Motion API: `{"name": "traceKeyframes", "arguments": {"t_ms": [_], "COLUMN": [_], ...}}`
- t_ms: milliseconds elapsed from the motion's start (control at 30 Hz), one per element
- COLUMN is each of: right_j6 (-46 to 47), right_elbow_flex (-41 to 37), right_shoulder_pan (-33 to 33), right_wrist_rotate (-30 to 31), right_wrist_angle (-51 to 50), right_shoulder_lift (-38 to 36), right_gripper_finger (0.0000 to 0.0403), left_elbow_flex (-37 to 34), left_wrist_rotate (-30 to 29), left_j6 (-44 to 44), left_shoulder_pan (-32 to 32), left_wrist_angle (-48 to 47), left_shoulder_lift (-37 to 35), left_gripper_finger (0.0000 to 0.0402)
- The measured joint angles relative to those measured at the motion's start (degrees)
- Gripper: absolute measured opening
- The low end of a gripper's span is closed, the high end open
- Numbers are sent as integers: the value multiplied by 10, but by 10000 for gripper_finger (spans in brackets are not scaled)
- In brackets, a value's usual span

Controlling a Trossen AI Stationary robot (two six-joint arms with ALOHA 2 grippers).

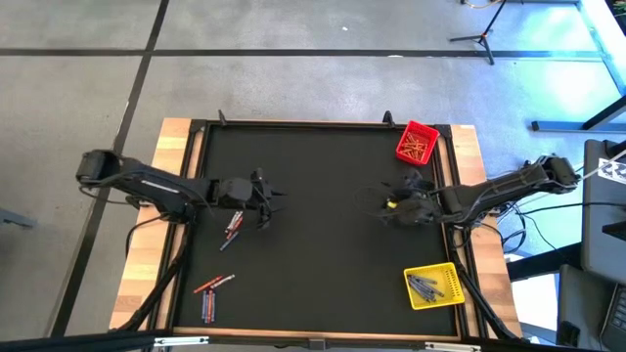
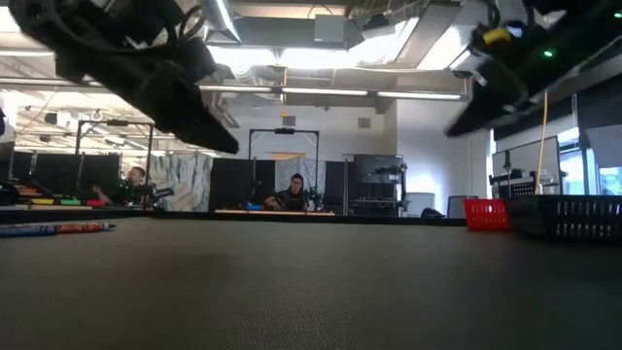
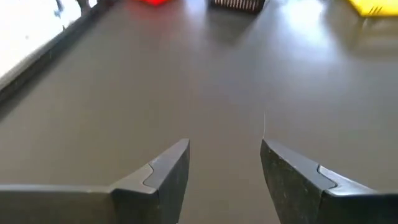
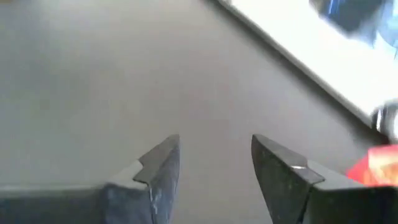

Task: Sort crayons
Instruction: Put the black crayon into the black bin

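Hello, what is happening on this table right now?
A two-armed robot is sorting crayons. Red-orange ones already lie in the red bin and grey ones in the yellow bin. Loose crayons remain on the black mat beside the left gripper; more lie near the mat's front left corner. The right gripper hovers mid-table. Both grippers' fingers are open and empty.
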Motion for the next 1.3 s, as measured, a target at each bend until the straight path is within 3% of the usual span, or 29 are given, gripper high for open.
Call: {"name": "traceKeyframes", "arguments": {"t_ms": [133,333,533,800,1300], "right_j6": [-171,-302,-320,-370,-391], "right_elbow_flex": [-33,-75,-82,-69,-69], "right_shoulder_pan": [-12,-44,-62,-61,-61], "right_wrist_rotate": [15,-87,-165,-207,-219], "right_wrist_angle": [234,525,603,671,671], "right_shoulder_lift": [26,88,165,230,242], "right_gripper_finger": [198,198,198,198,198], "left_elbow_flex": [68,163,174,146,76], "left_wrist_rotate": [-17,-11,68,128,71], "left_j6": [-55,-186,-353,-487,-553], "left_shoulder_pan": [2,2,-6,-41,-55], "left_wrist_angle": [-202,-488,-660,-681,-659], "left_shoulder_lift": [-32,-24,-24,-21,-15], "left_gripper_finger": [190,190,190,190,190]}}
